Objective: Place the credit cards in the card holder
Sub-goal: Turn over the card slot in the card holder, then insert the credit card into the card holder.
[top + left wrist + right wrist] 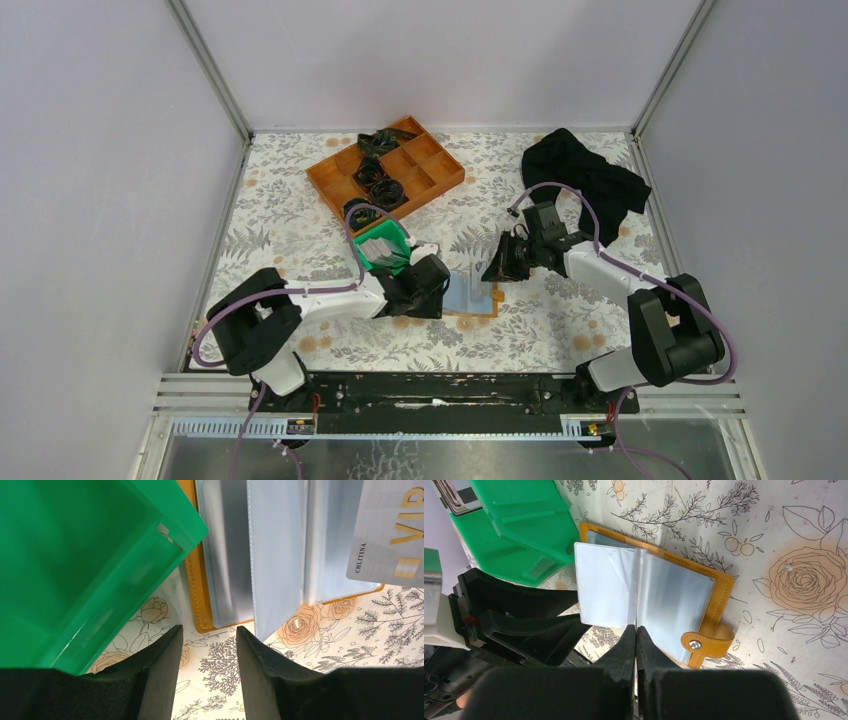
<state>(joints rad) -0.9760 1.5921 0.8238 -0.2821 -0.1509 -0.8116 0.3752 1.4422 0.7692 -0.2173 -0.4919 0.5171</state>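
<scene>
The left arm (pixel 330 300) is stretched low toward the centre; the left gripper (pixel 207 637) is held with fingers (pixel 165 660) parted and nothing between them. The right arm (pixel 600 270) is bent at the elbow and reached in from the opposite side; the right gripper (pixel 636 630) is pointed downward, its fingers (pixel 621 650) pressed together. The two grippers are seen near each other, not touching.
</scene>
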